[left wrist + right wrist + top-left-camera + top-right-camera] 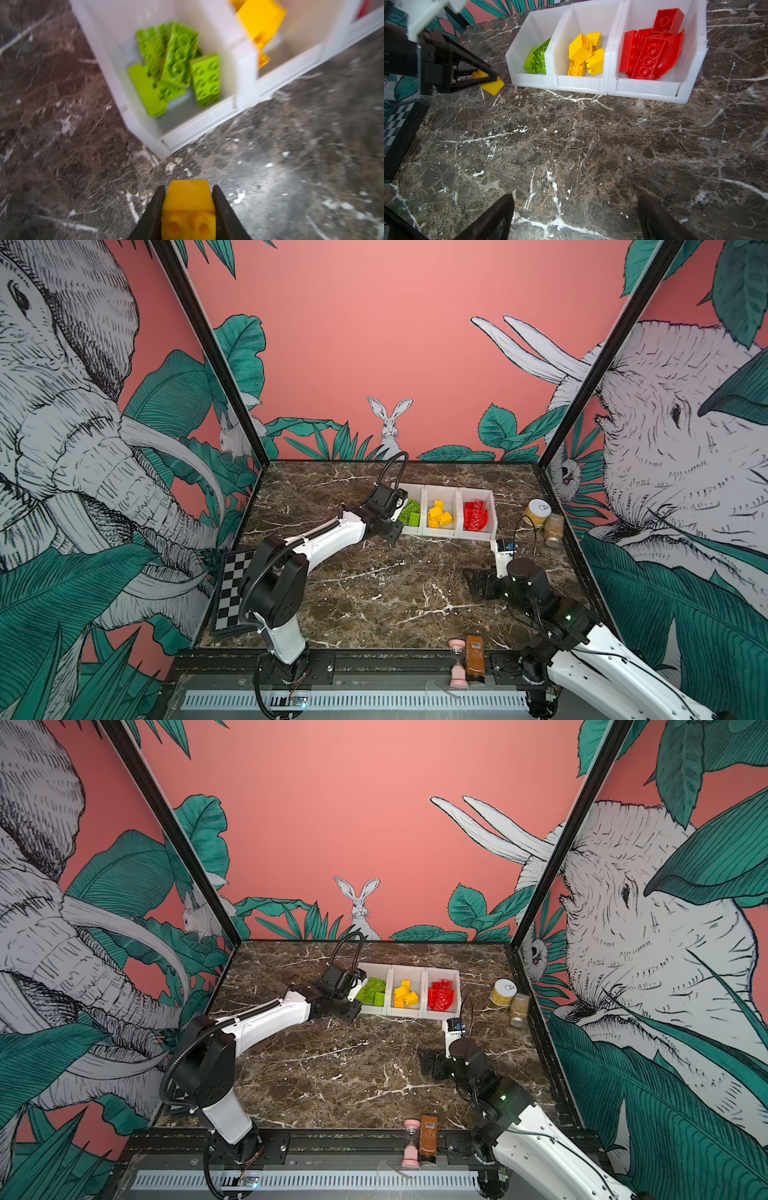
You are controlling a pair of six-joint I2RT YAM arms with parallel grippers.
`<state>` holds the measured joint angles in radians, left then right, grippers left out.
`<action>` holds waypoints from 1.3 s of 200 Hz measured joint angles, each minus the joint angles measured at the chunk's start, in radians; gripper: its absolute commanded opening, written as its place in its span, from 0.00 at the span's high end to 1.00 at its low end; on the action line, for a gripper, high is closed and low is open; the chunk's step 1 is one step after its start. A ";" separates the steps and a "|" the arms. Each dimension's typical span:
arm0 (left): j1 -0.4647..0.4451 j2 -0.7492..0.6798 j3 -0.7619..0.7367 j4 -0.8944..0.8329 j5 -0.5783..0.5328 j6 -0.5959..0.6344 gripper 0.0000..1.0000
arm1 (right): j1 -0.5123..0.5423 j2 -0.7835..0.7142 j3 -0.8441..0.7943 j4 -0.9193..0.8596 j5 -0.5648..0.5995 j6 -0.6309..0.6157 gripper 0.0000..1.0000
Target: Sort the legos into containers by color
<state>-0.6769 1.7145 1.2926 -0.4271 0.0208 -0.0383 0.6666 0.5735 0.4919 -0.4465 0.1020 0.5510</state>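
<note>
L tool (188, 188): clamped on one yellow brick (188, 209), studs facing the wrist cam, over the bench (571, 145), just beside the front corner of the green end of the bins (579, 83). Bins, 3 joined in a row: green bricks (536, 58), yellow bricks (583, 54), red bricks (648, 56), one colour per bin. R tool (575, 197): jaws wide apart, over the bench, well in front of the bins.

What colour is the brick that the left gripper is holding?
Yellow. The brick in the left gripper shows best in the left wrist view.
</note>
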 measured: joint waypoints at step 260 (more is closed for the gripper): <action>-0.069 -0.018 0.094 0.239 -0.157 0.095 0.11 | -0.015 0.123 0.137 -0.111 0.162 -0.167 0.04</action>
<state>-0.7460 1.6970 1.3865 -0.1879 -0.1364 0.0566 0.6514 0.6968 0.6285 -0.5575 0.2642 0.3840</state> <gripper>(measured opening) 0.877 0.952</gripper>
